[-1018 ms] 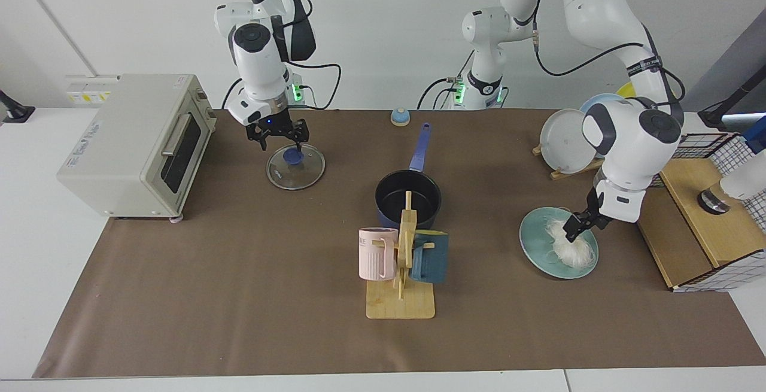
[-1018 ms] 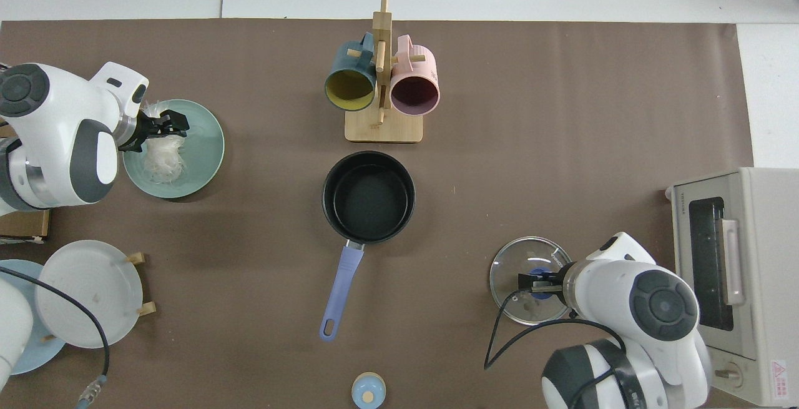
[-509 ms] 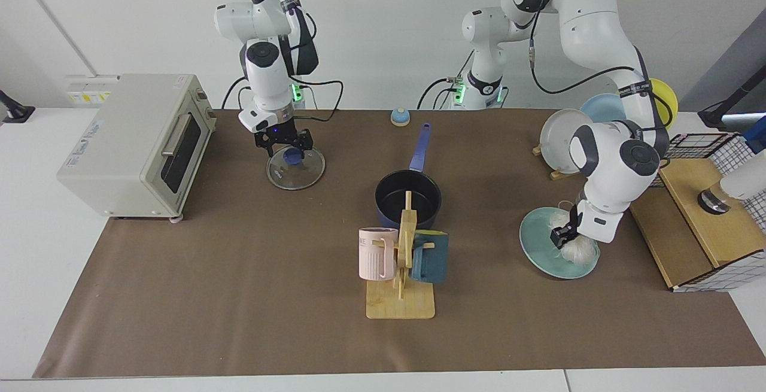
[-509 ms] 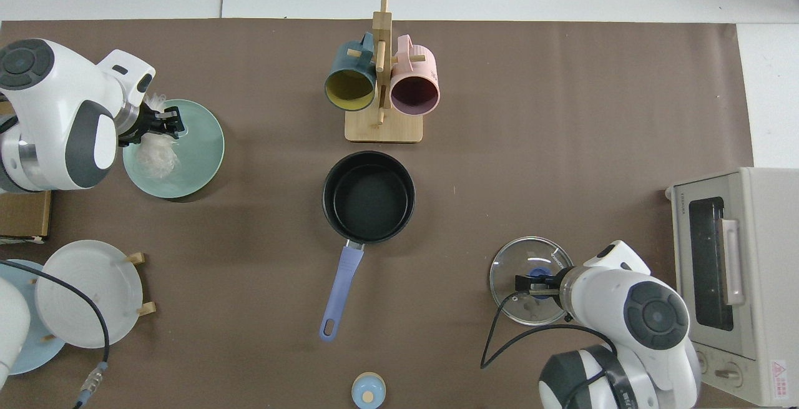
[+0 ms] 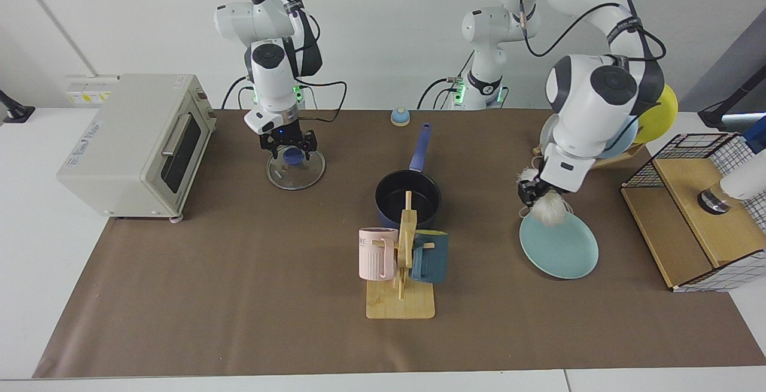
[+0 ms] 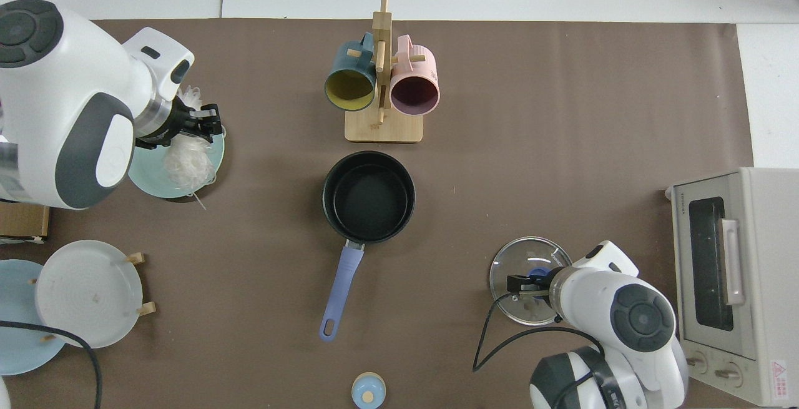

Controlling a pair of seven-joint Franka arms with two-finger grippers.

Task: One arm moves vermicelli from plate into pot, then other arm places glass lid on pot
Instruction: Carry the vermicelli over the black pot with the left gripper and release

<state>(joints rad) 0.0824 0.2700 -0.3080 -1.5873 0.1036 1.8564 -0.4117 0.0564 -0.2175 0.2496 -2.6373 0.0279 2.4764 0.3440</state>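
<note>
My left gripper (image 5: 531, 192) (image 6: 201, 123) is shut on the vermicelli (image 5: 547, 208) (image 6: 187, 162), a fluffy white bundle hanging in the air. It hangs over the far edge of the light teal plate (image 5: 562, 248) (image 6: 147, 175), which lies bare on the mat. The dark navy pot (image 5: 413, 196) (image 6: 368, 197) stands mid-table, empty, its blue handle pointing at the arm bases. The glass lid (image 5: 297, 172) (image 6: 524, 259) lies flat near the toaster oven. My right gripper (image 5: 291, 148) (image 6: 523, 284) is low over it, open, its fingers straddling the dark blue knob.
A wooden mug rack (image 5: 400, 302) with a pink and a teal mug stands just in front of the pot. A toaster oven (image 5: 131, 140) sits at the mat's end by the lid. Upright racked plates (image 6: 87, 293), a wire-and-wood box (image 5: 706, 218) and a small blue bell (image 5: 400, 117) are nearby.
The left gripper closed on the vermicelli and lifted it off the plate, moving up and toward the pot. The right gripper sank lower over the lid's knob.
</note>
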